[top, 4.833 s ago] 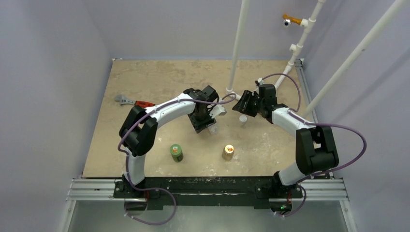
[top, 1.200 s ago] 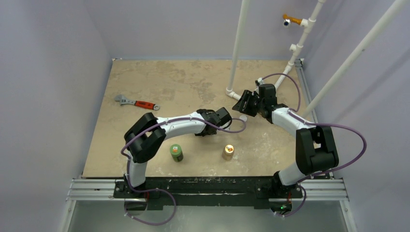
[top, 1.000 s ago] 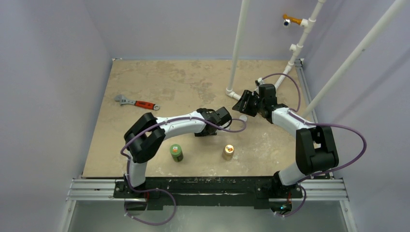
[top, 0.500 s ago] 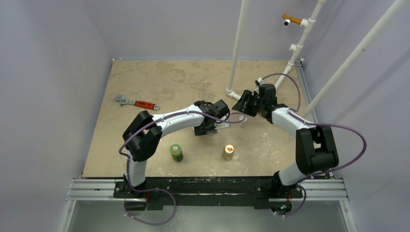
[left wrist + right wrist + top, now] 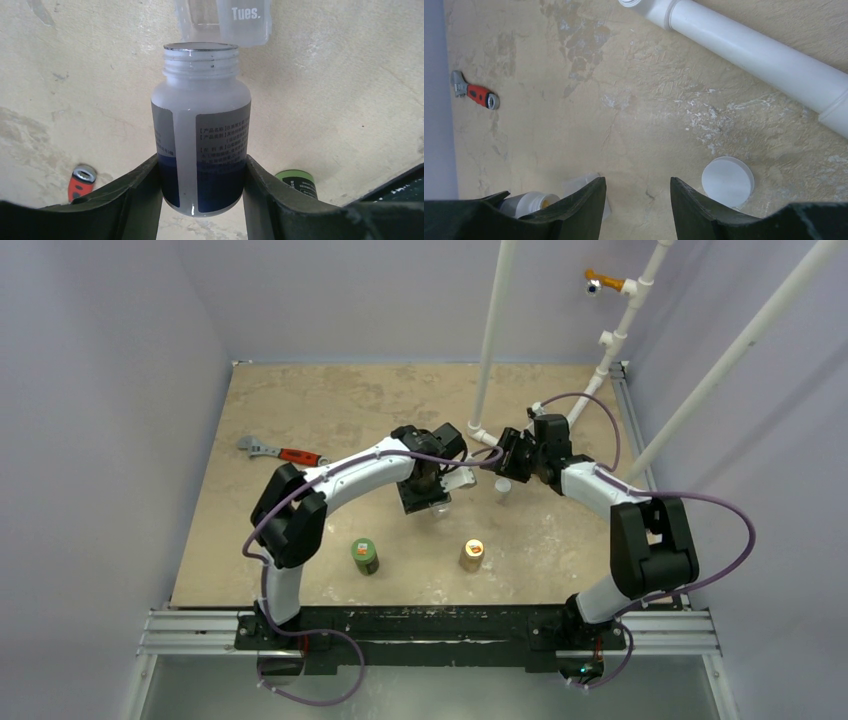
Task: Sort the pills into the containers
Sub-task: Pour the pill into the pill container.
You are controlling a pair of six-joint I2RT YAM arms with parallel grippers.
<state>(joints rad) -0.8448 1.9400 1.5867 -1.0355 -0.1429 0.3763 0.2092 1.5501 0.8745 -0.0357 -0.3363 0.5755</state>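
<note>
- While the left gripper (image 5: 201, 172) stands clamped on a white bottle (image 5: 200, 100), its 2 dark fingers (image 5: 142, 190) press the blue lower part of the label from either side.
- The bottle's bare threaded neck points at the container (image 5: 200, 20), a clear plastic case lying on the table (image 5: 340, 100). 1 of its compartments bears the word "Tues."
- Seen from the left wrist, the bottle's rim overlaps the case's near edge. Whether they touch, I cannot tell.
- From above, bottle and case sit around the middle of the table, just left of the foot of the white pipe (image 5: 493, 335).
- The pills cannot be made out in any view.
- The right gripper (image 5: 636, 200) has its fingers apart with nothing between them. It hangs over bare table, just right of the left gripper in the top view.
- 1 round white cap (image 5: 727, 181) lies flat on the table, just on the near side of the right gripper.
- 1 green bottle (image 5: 364, 555) and 1 tan-orange bottle (image 5: 471, 554) stand upright nearer the arm bases, apart from each other.
- 1 red-handled wrench (image 5: 278, 451) lies on the left side of the table, well apart from everything else.
</note>
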